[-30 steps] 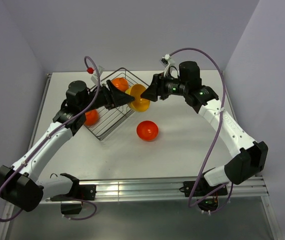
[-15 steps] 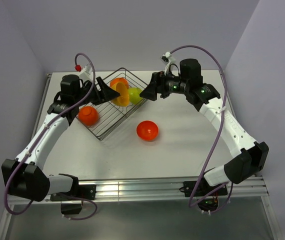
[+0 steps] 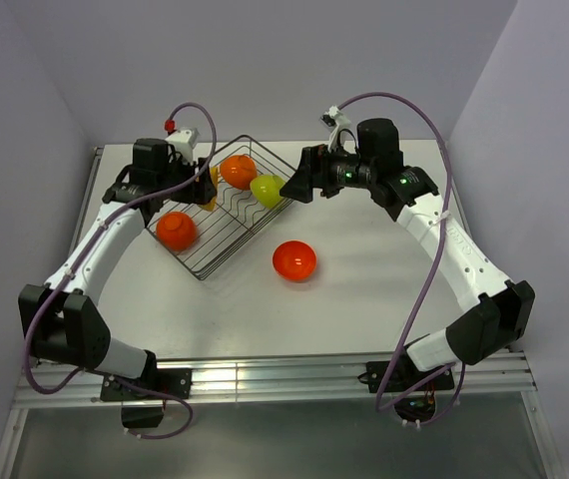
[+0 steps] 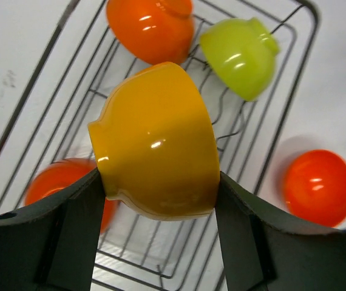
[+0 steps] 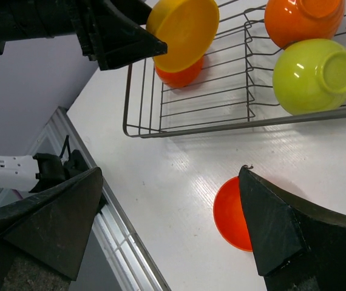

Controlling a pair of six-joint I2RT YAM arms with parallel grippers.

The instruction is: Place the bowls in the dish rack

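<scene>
My left gripper (image 3: 203, 184) is shut on the yellow-orange bowl (image 4: 158, 142) and holds it tilted above the dish rack (image 3: 227, 242), a dark wire basket. The bowl also shows in the right wrist view (image 5: 184, 30). In the rack lie an orange bowl (image 3: 238, 170) at the far end, a lime green bowl (image 3: 267, 190) by the right rim, and a red-orange bowl (image 3: 176, 231) at the left end. Another red-orange bowl (image 3: 293, 260) sits open side up on the table right of the rack. My right gripper (image 3: 289, 188) is open and empty beside the green bowl, above the table.
The white table (image 3: 364, 279) ends at a metal rail (image 3: 294, 377) along the near edge. Purple cables loop above both arms. Grey walls stand close on the left, back and right.
My left gripper has carried the yellow-orange bowl leftward from the rack's right rim to over its left part, uncovering the lime green bowl. The right arm has barely moved.
</scene>
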